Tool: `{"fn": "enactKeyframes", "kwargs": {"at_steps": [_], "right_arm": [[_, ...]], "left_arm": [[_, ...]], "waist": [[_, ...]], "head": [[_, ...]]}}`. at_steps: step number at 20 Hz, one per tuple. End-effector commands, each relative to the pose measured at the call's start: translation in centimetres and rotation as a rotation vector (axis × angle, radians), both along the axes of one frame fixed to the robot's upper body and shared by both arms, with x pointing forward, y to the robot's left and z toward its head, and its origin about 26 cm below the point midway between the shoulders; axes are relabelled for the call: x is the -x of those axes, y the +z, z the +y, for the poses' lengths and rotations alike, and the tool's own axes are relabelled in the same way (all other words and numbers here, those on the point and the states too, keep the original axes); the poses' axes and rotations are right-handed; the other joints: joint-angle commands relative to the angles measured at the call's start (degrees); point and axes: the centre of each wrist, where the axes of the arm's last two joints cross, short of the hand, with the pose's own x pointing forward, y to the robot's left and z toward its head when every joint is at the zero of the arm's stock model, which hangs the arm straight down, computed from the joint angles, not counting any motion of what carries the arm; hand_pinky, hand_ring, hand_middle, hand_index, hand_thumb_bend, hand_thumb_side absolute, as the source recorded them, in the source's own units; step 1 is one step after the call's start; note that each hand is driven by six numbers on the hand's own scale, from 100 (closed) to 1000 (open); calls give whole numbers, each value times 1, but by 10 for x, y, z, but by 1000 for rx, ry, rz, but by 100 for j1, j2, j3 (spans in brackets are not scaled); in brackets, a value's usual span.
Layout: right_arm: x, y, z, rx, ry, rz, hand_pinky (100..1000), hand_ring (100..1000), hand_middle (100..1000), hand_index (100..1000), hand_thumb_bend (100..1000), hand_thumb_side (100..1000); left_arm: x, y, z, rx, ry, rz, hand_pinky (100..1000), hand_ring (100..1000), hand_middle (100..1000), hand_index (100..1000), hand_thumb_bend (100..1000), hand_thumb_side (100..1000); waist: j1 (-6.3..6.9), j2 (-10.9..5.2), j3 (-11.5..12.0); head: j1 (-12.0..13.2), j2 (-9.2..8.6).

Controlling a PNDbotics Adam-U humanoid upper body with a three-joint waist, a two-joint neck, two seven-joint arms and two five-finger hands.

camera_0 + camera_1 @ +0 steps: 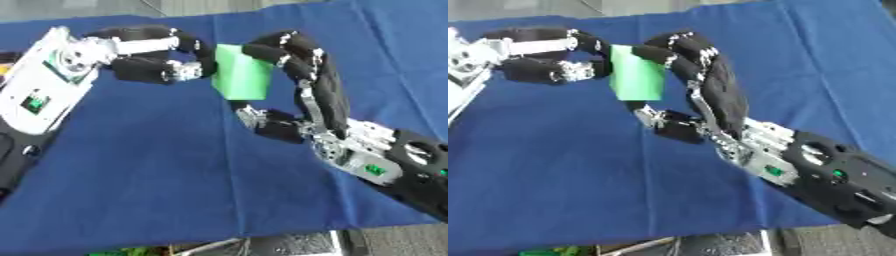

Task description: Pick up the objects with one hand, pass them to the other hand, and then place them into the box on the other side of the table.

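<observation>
From the upper left of the frame your left hand (157, 62) reaches in, fingers curled against the green block (242, 71) at upper centre. Your right hand (302, 100) comes up from the lower right, fingers hooked over the block's top, thumb below, above the blue cloth (157, 170).

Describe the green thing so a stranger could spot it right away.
Over the blue tablecloth, find where the left robot hand and right robot hand meet. Between their fingers is a green cube, the only bright green there.
</observation>
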Motion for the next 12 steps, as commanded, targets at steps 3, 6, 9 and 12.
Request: {"fn": "enactKeyframes", "kwargs": {"at_steps": [3,6,9,12], "right_arm": [[1,4,2,15,-3,-26,628,619,617,623,100,187],[2,1,2,18,-14,-17,617,611,615,622,100,184],[4,-4,2,26,-36,-9,615,610,615,622,100,182],[6,-8,2,31,-50,-5,612,608,615,622,100,182]], "left_arm": [[5,12,-5,-1,-21,-31,1000,1000,750,911,217,1000],[11,14,-11,-16,-56,-44,1000,1000,759,910,621,1000],[19,14,-14,-69,-135,-70,1000,1000,765,911,740,1000],[23,15,-14,-111,-206,-86,1000,1000,765,907,774,1000]], "waist": [[-20,-81,3],[-19,-71,-5],[-21,-66,-1],[-24,-66,-5]], "head": [[-16,-2],[-27,27],[-50,61],[-50,81]]}}
